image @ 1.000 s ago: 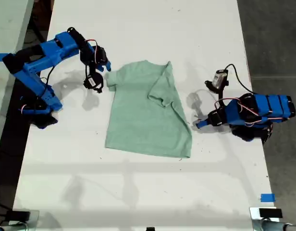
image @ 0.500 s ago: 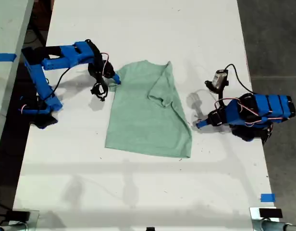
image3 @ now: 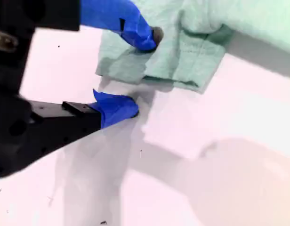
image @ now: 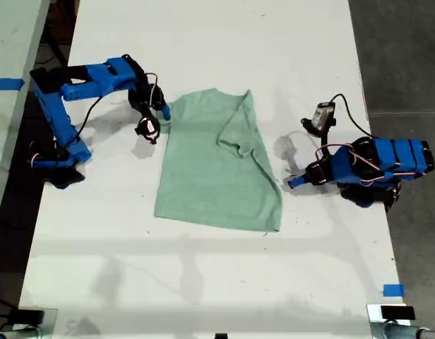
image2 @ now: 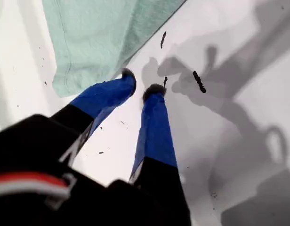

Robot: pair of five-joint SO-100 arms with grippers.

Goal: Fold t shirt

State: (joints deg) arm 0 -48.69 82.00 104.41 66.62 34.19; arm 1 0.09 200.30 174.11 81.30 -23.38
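Note:
The pale mint-green t shirt lies flat in the middle of the white table, with the sleeve toward the exterior view's right folded in over its body. My second gripper is at the sleeve on the exterior view's left. It is open, one finger over the sleeve cloth and the other on the bare table beside the hem. My first gripper rests low at the exterior view's right, next to the shirt's lower corner. Its tips stand slightly apart, open, with nothing between them.
Dark floor runs past the table's edge on the exterior view's right. A blue tape mark and a small device sit near the bottom right of that view. A second pale surface borders the exterior view's left.
The second arm swung down and across to the shirt's sleeve, then settled there with a small shift. The first arm has not moved. The shirt lies as before.

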